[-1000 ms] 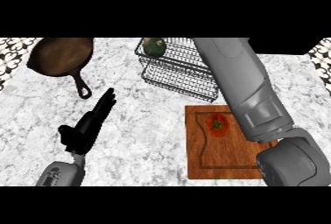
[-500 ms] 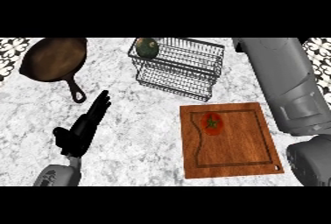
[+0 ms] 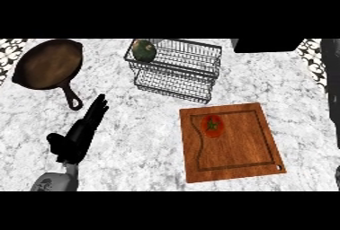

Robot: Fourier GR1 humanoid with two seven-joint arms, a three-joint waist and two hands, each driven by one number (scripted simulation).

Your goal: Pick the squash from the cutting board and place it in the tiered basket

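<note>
Now the right arm, which filled the right side of the frame over the board a second ago and was drawn toward the right edge half a second ago, is seen only as a dark strip along the right edge; the right hand is out of view and its state cannot be told. The round dark green squash [image 3: 143, 49] is found in the upper left corner of the black wire tiered basket [image 3: 189, 74], at upper centre of the frame, where it was already seen in both earlier pictures. From this it is judged that the placement has been made and that the arm has been retracted; the task is taken as complete or very nearly so.

The rectangular brown wooden cutting board [image 3: 246, 148] is located at lower right of the frame, just below the basket. A red tomato with a green stem [image 3: 212, 126] is left on its upper left part, inside the routed groove. No squash is seen on the board.

The left hand [image 3: 78, 134] is shown at lower left, above the white marbled counter [image 3: 133, 148], with its fingers straight and extended toward the upper right and nothing held. It is at rest.

A round brown cast-iron skillet [image 3: 50, 63] is placed at upper left, its handle directed toward the lower right. Nothing is seen inside it. The basket is seen to contain the squash only.
</note>
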